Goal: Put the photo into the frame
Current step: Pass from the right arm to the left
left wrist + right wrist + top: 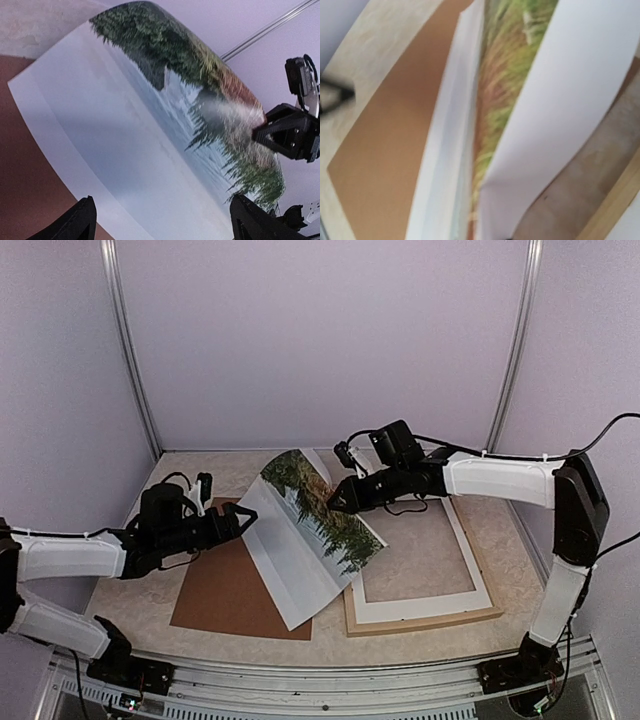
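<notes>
The photo [300, 540], trees against pale sky with a white border, is lifted off the table and bowed into an arch. My right gripper [333, 500] is part open at its upper right edge, above the frame's left side. In the right wrist view the photo [570, 90] fills the middle of the picture and the fingers are hidden. The pale wooden frame [420, 618] lies flat at right, its edge [615, 205] in view. My left gripper [240, 520] stands open at the photo's left edge. Its fingertips [82, 220] are wide apart with the photo [150, 125] just ahead of them.
A brown backing board [225, 595] lies flat under the photo's left part, also shown as the board [20, 165] and the board [385, 140]. White walls with metal posts [130, 360] enclose the beige table [200, 475]. A metal rail [320, 685] runs along the near edge.
</notes>
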`<state>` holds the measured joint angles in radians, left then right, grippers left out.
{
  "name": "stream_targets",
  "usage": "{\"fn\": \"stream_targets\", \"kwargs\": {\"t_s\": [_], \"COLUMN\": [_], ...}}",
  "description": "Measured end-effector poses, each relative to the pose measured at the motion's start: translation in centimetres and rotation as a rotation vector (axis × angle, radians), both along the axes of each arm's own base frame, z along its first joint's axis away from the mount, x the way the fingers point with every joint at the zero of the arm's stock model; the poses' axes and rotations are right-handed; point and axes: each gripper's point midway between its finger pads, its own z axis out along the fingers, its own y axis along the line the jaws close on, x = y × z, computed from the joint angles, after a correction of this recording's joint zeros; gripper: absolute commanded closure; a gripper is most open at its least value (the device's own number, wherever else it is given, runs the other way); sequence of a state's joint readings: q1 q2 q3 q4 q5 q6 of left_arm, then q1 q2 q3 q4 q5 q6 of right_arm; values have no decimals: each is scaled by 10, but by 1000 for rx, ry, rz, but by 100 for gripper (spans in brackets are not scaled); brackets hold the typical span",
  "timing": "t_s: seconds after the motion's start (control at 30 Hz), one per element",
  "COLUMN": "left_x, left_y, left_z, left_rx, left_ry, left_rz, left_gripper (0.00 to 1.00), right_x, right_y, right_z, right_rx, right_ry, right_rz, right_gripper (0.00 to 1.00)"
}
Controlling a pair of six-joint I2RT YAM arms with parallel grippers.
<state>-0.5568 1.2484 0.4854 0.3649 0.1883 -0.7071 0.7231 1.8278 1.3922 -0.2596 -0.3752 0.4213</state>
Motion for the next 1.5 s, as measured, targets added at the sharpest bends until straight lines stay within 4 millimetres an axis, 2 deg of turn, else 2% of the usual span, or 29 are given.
{"fn": "stream_targets", "kwargs": {"t_s": [0.1, 0.23, 0.4, 0.57, 0.7, 0.9, 1.13, 1.3, 1.4, 1.5], "left_x": [16, 31, 47, 52, 49, 32, 23, 18, 14, 11], "left_y": [-2, -3, 5, 11, 6, -18, -32, -38, -41, -43], "left_z": [38, 70, 90, 104, 113, 110, 105, 98, 101, 104], "left_rx": [26, 63, 114, 165, 164, 101, 43, 16, -5, -18], "left_ry": [-95, -174, -229, -268, -298, -292, -276, -249, -254, -263], "left_rz": [13, 5, -6, -42, -104, -274, -372, -418, -444, -464], "left_gripper": [8, 7, 5, 5, 7, 17, 45, 58, 62, 60], "right_x": [-12, -26, -52, -73, -83, -87, -82, -78, -75, -73], "right_y": [-6, -13, -31, -46, -54, -62, -67, -71, -75, -78], "right_z": [24, 67, 109, 129, 133, 122, 118, 117, 115, 112], "right_rx": [-4, 31, 59, 60, 52, 20, 7, 3, 3, 1], "right_ry": [-69, -177, -296, -369, -397, -383, -381, -374, -369, -360], "right_rz": [70, 132, 198, 241, 264, 275, 266, 256, 248, 243], "right_gripper": [79, 79, 80, 79, 79, 79, 79, 79, 80, 79]}}
